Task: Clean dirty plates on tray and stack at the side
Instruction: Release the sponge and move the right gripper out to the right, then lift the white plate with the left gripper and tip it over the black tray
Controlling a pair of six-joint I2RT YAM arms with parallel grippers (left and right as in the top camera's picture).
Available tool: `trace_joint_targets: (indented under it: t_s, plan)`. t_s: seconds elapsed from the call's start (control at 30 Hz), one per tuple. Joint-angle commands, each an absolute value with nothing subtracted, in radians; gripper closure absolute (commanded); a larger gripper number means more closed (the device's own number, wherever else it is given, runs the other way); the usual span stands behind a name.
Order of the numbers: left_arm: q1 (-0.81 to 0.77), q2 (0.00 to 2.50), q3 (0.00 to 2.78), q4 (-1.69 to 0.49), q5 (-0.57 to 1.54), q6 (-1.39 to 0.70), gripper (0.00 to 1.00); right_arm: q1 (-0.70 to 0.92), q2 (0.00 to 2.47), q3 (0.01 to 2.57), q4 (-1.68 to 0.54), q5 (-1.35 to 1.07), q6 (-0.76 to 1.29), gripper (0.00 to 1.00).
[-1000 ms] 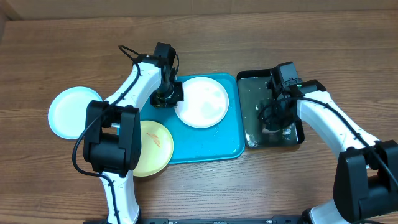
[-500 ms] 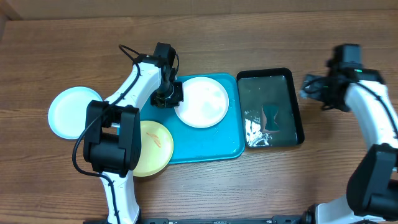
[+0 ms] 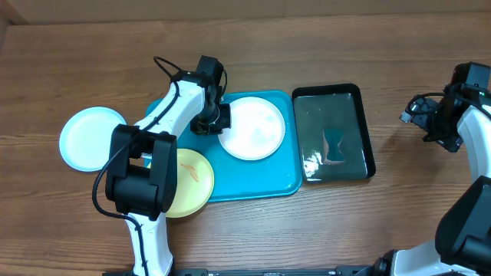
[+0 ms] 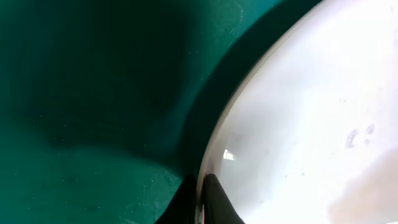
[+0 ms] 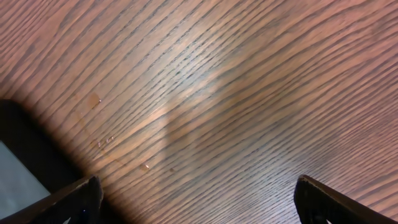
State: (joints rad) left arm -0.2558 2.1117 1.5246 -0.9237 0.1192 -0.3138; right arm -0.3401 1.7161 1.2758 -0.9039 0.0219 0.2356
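The left gripper [image 4: 200, 200] is pinched closed on the rim of the white plate [image 3: 251, 127], one fingertip on either side of the edge. The right gripper [image 5: 198, 199] hangs with its jaws spread wide, holding nothing, above the table [image 3: 345, 230], a brown wood-grain top that glints under the light. It is to the right of the glossy black tray [image 3: 334, 132]. The white plate lies on the turquoise tray [image 3: 261, 184] and looks nearly clean, with faint specks. The yellow plate [image 3: 192, 180], streaked orange, overlaps the tray's near left corner. The mint-blue plate [image 3: 86, 138] sits on the wood left of the tray. The left arm [image 3: 173, 111] reaches over the tray's far left corner, and the right arm [image 3: 468, 123] is at the table's right edge.
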Motion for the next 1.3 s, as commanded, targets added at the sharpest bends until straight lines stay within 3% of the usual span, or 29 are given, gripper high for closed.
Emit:
trace_joint_targets:
  t_s: [0.0, 0.57, 0.93, 1.27]
  plan:
    - [-0.263, 2.115, 1.505, -0.926, 0.086, -0.303, 0.96, -0.342, 1.716, 1.288, -0.899, 0.014, 0.247, 0.00]
    - [-0.263, 2.115, 1.508, -0.944, 0.087, -0.303, 0.96, -0.342, 1.716, 1.288, -0.899, 0.014, 0.247, 0.00]
    - [-0.216, 2.115, 1.787, -1.333, 0.123, -0.341, 0.96, -0.342, 1.716, 1.288, -0.899, 0.014, 0.247, 0.00]
    - [-0.212, 2.115, 1.829, -1.476, 0.150, -0.356, 0.96, -0.342, 1.716, 1.288, -0.899, 0.014, 0.247, 0.00]
